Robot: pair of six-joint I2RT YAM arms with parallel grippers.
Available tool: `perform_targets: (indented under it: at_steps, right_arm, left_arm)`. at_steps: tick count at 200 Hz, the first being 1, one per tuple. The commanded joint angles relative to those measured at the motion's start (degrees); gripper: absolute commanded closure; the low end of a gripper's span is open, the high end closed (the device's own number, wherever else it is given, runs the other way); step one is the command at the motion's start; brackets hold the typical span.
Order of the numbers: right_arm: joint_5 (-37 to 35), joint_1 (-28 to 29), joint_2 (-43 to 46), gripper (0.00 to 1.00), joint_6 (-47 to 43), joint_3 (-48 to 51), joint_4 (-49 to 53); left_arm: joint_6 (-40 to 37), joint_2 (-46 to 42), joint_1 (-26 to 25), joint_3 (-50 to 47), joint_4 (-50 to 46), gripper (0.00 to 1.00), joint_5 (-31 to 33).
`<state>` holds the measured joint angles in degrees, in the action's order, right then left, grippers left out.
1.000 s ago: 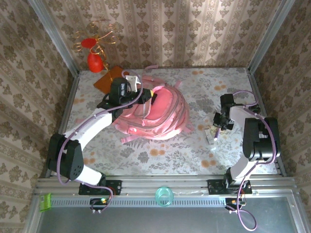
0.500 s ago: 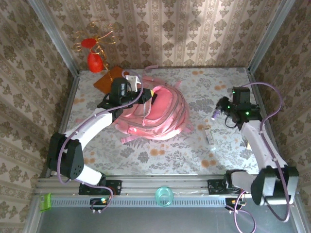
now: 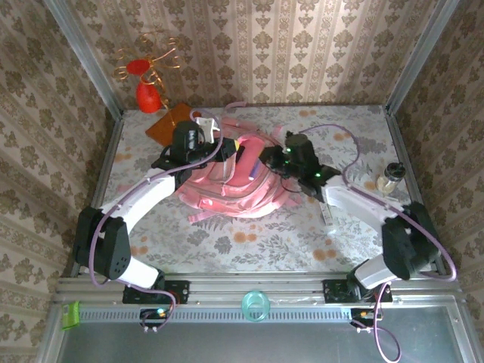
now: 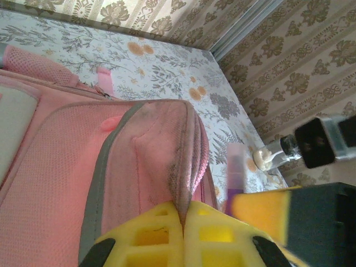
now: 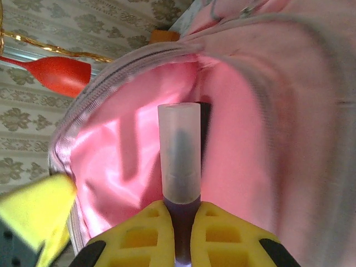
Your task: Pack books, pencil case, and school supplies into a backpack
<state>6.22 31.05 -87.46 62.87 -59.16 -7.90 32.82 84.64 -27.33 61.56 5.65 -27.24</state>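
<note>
The backpack (image 3: 253, 198) lay gaping, its pink lining straight ahead of the right gripper (image 5: 179, 214). Its 2 jaws pinched a purple marker (image 5: 179, 150) by the body, frosted cap poking into the opening. The left gripper (image 4: 182, 216) squeezed the backpack's rim fabric between its jaws.

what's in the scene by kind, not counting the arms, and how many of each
backpack: 1
purple marker: 1
whitish stick: 1
small jar: 1
orange-brown board: 1
gold wire stand: 1
clear teal cup: 1
total: 7
</note>
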Motion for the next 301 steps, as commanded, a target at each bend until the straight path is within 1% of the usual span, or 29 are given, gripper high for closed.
perform_targets:
  at_steps: [1, 19, 26, 32, 50, 66, 77, 90, 121, 141, 158, 171, 192, 212, 222, 232, 248, 252, 272, 301]
  right_arm:
    - [-3.73, 1.41, -4.88, 0.92, 6.81, -3.68, -4.66]
    - [-6.17, 3.06, -8.79, 0.89, 7.78, -6.84, -4.02]
    - [-7.17, 3.58, -10.17, 0.86, 8.06, -7.86, -3.89]
    - [-7.60, 4.00, -11.24, 0.81, 8.28, -8.72, -3.83]
    - [-5.46, 4.11, -14.07, 0.72, 7.53, -11.43, -4.14]
    - [-3.24, 3.94, -14.35, 0.64, 3.39, -13.45, -1.61]
    - [-2.77, 3.79, -12.50, 0.61, 0.68, -12.69, -0.63]
    - [-2.99, 3.35, -9.46, 0.60, -2.03, -10.59, 0.89]
    - [-5.96, 1.94, 2.66, 0.56, -11.45, -3.13, 8.51]
    - [-10.79, 0.48, 10.40, 0.47, -20.09, -0.60, 22.37]
    - [-15.09, -2.94, 14.20, 0.37, -25.45, 1.76, 34.85]
    - [-14.75, -7.10, 16.37, 0.31, -28.03, 4.57, 41.53]
    - [-16.04, -12.13, 18.11, 0.19, -32.09, 8.27, 46.82]
    - [-17.64, -13.49, 16.16, 0.10, -34.39, 9.98, 48.99]
    - [-16.01, -13.55, 14.12, 0.06, -34.50, 10.68, 48.56]
    - [-15.30, -13.48, 11.55, 0.05, -34.30, 10.99, 48.27]
    - [-16.62, -13.64, 8.12, 0.04, -34.35, 10.76, 48.15]
    - [-16.90, -13.72, 5.86, 0.04, -34.46, 10.58, 48.24]
    - [-16.73, -13.91, 0.99, 0.04, -35.48, 9.36, 48.53]
    - [-13.75, -14.26, -3.40, 0.10, -36.44, 7.73, 48.00]
  left_arm:
    - [-0.04, -2.23, -0.03, 1.48, 5.31, 1.00, -0.26]
    - [-0.21, -2.72, -0.11, 1.95, 5.01, 1.00, 0.06]
    - [-0.21, -2.81, -0.17, 2.13, 4.90, 1.00, 0.12]
    - [-0.26, -2.92, -0.17, 2.29, 4.77, 1.00, 0.09]
    - [-0.55, -3.08, -0.20, 2.54, 4.57, 1.00, 0.00]
    - [-0.64, -3.15, -0.09, 2.40, 4.63, 1.00, 0.17]
    - [-0.80, -3.08, -0.17, 2.21, 4.69, 1.00, 0.17]
    - [-0.83, -3.08, -0.07, 2.17, 4.76, 1.00, 0.17]
    - [-1.18, -2.69, 0.08, 2.20, 4.90, 1.00, 0.55]
    - [-0.90, -2.07, 0.07, 2.16, 5.29, 1.00, 0.19]
    - [-0.50, -1.55, 0.08, 2.01, 6.02, 1.00, 0.02]
    - [-0.31, -1.22, 0.07, 2.00, 6.37, 1.00, -0.09]
    - [-0.17, -0.73, 0.06, 2.00, 6.62, 1.00, -0.09]
    - [-0.05, -0.62, 0.04, 2.03, 6.59, 1.00, -0.18]
    - [-0.20, -0.62, -0.01, 1.97, 6.57, 1.00, -0.09]
    - [-0.34, -0.67, 0.01, 1.82, 6.33, 1.00, 0.09]
    - [-0.30, -0.62, 0.08, 1.77, 6.29, 1.00, -0.02]
    - [-0.30, -0.66, 0.01, 1.74, 6.30, 1.00, -0.09]
    - [-0.56, -0.87, 0.07, 1.81, 5.93, 1.00, -0.01]
    - [-0.84, -1.06, 0.00, 1.73, 5.86, 1.00, 0.44]
